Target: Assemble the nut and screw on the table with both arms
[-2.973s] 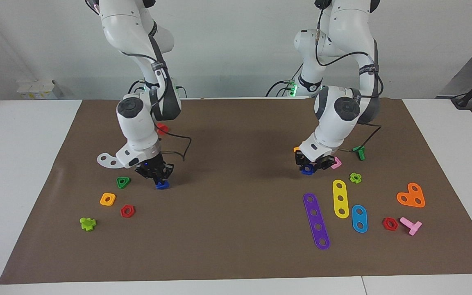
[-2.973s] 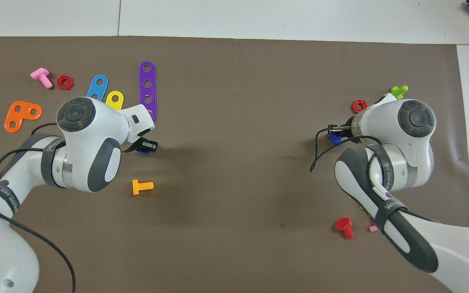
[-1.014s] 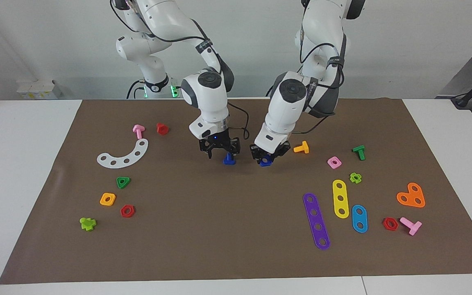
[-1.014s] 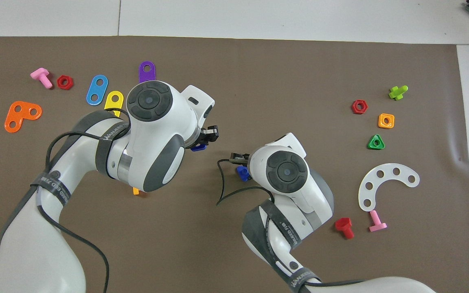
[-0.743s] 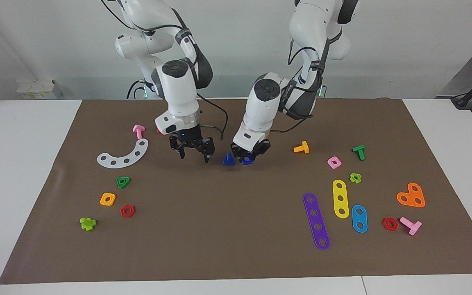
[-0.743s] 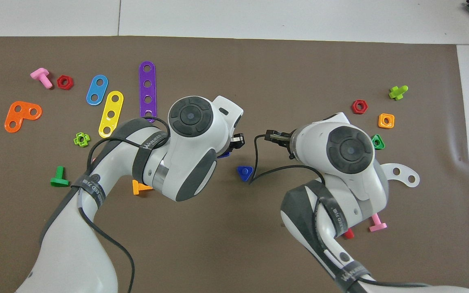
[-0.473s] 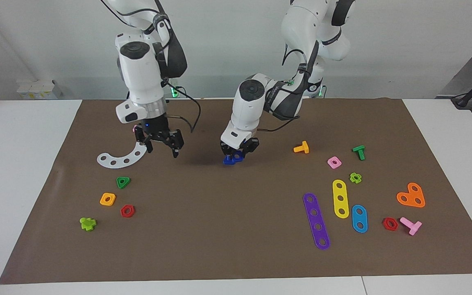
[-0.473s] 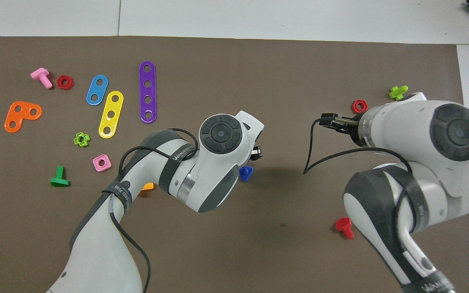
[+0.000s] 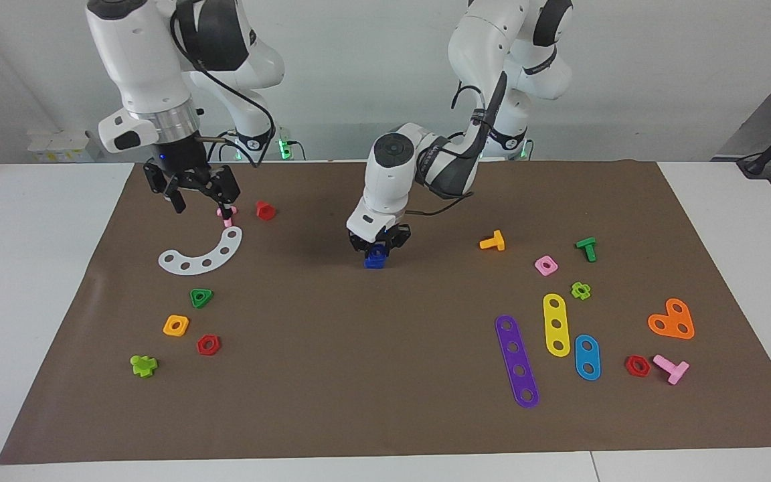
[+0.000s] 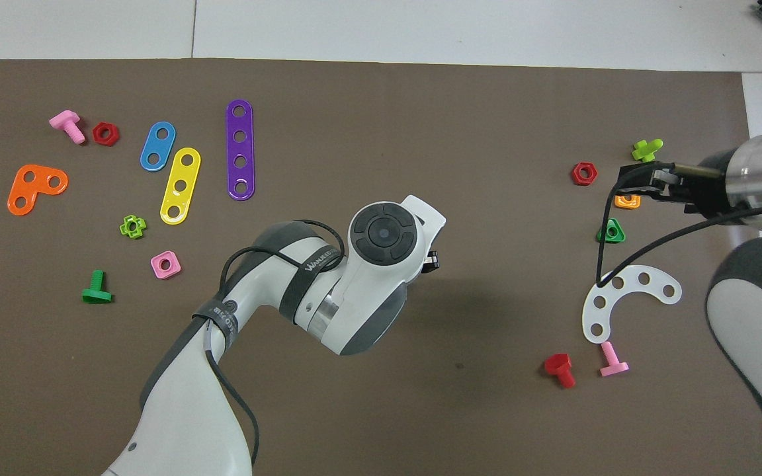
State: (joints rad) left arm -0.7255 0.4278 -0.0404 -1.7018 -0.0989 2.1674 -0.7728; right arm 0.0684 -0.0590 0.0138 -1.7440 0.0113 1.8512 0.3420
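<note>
Left tool [image 9: 377, 246] now clamping nut [image 9: 377, 252] down onto screw [image 9: 373, 263], mid-table [image 9: 372, 375]; right tool [image 9: 191, 193] spread, empty, withdrawn upward. Joining underway.

Bare brown mat [image 9: 372, 348] surrounds the screw [image 9: 375, 260]; nothing crowds it.

purple strip [image 9: 517, 361], white arc [image 9: 202, 254]

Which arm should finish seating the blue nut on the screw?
Left, probably. The left gripper is low at mid-mat, right over the screw, with the nut in its jaws. The right gripper is raised, open and empty near the right arm's end.
</note>
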